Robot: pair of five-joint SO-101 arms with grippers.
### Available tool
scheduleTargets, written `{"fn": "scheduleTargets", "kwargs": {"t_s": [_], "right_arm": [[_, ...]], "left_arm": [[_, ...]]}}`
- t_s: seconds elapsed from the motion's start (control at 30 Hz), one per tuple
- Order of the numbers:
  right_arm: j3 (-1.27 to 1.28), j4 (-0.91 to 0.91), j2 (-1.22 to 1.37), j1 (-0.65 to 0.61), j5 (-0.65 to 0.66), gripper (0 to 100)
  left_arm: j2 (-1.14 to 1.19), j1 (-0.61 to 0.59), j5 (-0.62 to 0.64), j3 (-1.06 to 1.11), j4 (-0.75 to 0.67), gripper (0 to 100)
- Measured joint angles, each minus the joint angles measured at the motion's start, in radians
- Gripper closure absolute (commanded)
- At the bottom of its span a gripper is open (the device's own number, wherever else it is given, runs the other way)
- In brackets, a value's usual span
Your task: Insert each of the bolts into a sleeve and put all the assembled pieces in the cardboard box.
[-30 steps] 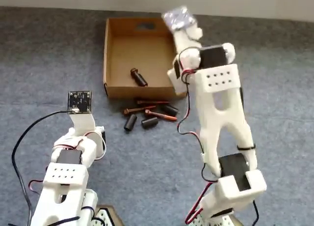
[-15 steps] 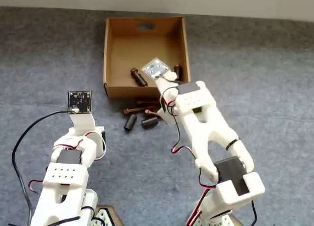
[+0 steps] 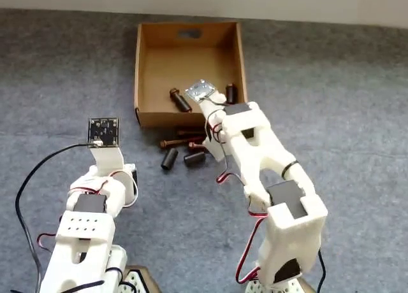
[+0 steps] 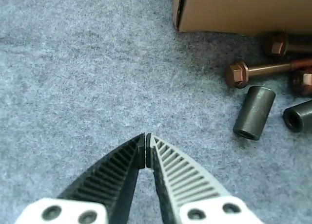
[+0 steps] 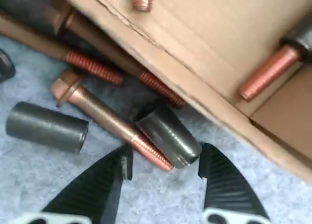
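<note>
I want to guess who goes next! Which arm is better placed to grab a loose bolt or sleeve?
Probably the right. The right gripper is open right at a sleeve and a bolt beside the cardboard box. The left gripper is shut over bare carpet, farther from them.

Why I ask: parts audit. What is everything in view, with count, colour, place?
Box: one, brown cardboard, far side of the table.
Assembled pieces: two, dark sleeve on copper bolt, in the box.
Bolts: three loose, copper, in front of the box.
Sleeves: three loose, dark grey, among the bolts.
Carpet: one, grey, over the table.
Arms: two, white, near side.
Left fingers: one black, one light grey, shut, over bare carpet.
Right fingers: black, open, over a sleeve and a bolt tip.
</note>
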Motion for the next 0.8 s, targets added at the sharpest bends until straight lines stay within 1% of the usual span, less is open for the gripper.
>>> {"fn": "scheduleTargets", "kwargs": {"t_s": [0.17, 0.27, 0.37, 0.5, 0.63, 0.8], "right_arm": [[0.000, 0.000, 0.000, 0.000, 0.012, 77.9], [0.000, 0.012, 0.000, -0.008, 0.086, 77.9], [-0.002, 0.083, 0.000, -0.031, 0.147, 77.9], [-0.003, 0.167, 0.000, -0.040, 0.190, 77.9], [-0.003, 0.189, -0.032, -0.040, 0.199, 77.9], [-0.005, 0.186, -0.150, -0.041, 0.199, 77.9]], "left_arm": [[0.000, 0.000, 0.000, 0.000, 0.000, 96], [0.000, 0.000, 0.000, 0.000, 0.000, 96], [0.000, 0.000, 0.000, 0.000, 0.000, 96], [0.000, 0.000, 0.000, 0.000, 0.000, 96], [0.000, 0.000, 0.000, 0.000, 0.000, 96], [0.000, 0.000, 0.000, 0.000, 0.000, 96]]}}
